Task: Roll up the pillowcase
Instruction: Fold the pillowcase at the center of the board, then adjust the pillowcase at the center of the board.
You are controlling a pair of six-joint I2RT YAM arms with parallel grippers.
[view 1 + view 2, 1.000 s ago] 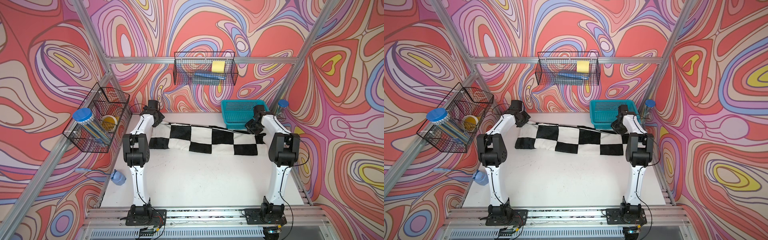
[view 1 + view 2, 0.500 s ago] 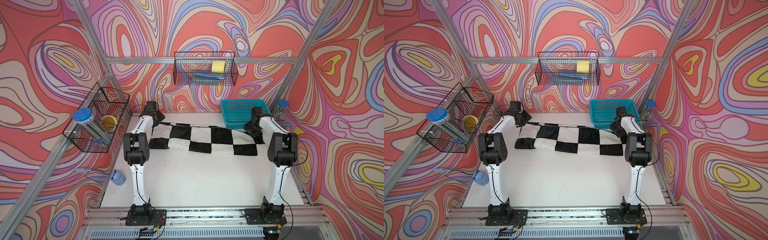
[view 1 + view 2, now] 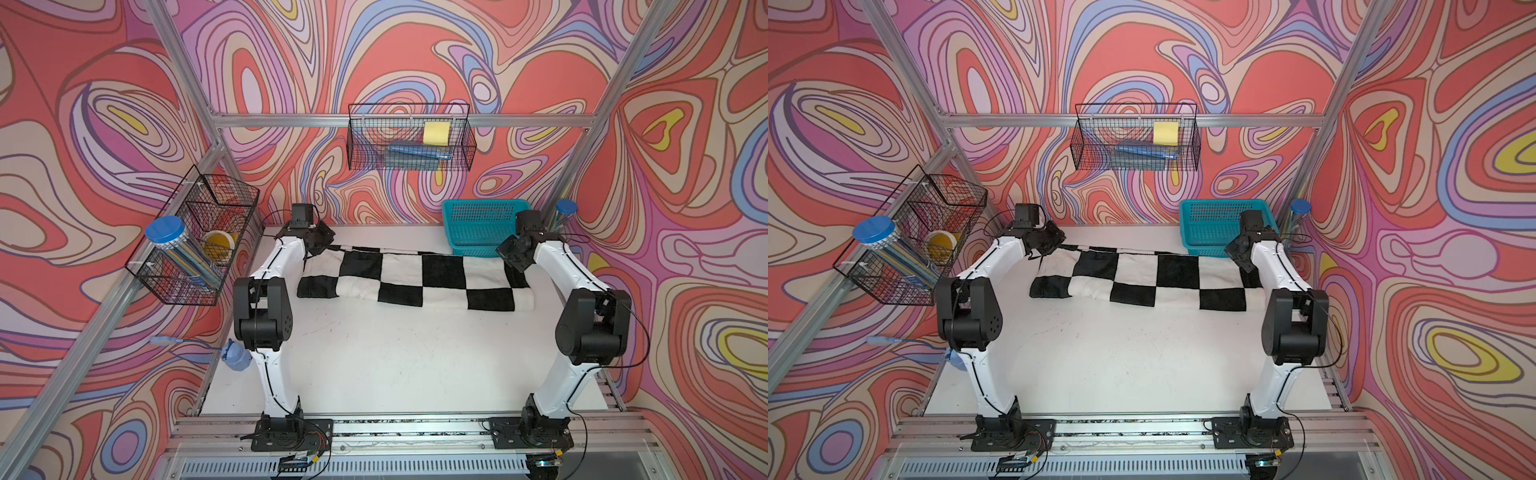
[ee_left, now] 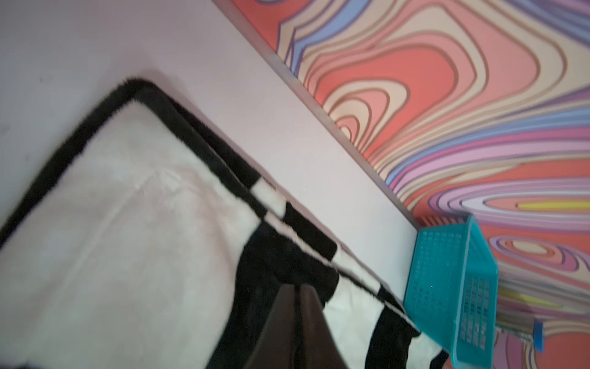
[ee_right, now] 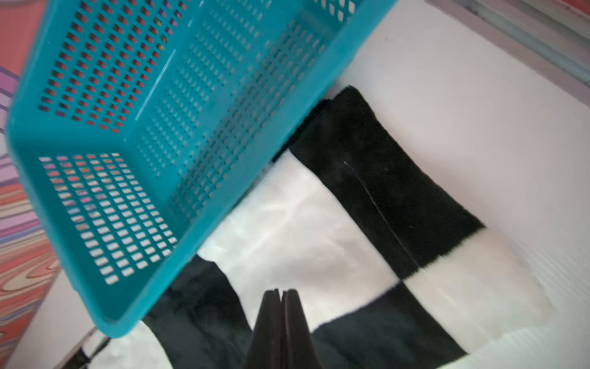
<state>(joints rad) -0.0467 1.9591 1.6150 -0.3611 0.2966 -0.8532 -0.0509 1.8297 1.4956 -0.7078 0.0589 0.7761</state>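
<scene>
The black and white checked pillowcase [image 3: 415,274] [image 3: 1142,274] lies across the back of the white table as a long band, with layered edges along its far side. My left gripper [image 3: 320,243] [image 3: 1050,241] hangs over its far left corner. In the left wrist view the gripper [image 4: 298,287] is shut, tips at a black fold of the pillowcase [image 4: 127,223], nothing seen between them. My right gripper [image 3: 509,253] [image 3: 1235,253] is at the far right end. In the right wrist view the gripper [image 5: 281,290] is shut and empty above the pillowcase [image 5: 319,239].
A teal plastic basket [image 3: 482,205] [image 3: 1221,203] [image 4: 447,287] [image 5: 159,127] stands at the back right, touching the pillowcase's far edge. Wire baskets hang on the back wall [image 3: 409,141] and left wall [image 3: 195,245]. A blue-lidded jar [image 3: 565,208] stands in the back right corner.
Both grippers opened briefly and have shut again. The arms stay near the pillowcase's far corners, shifted only slightly.
</scene>
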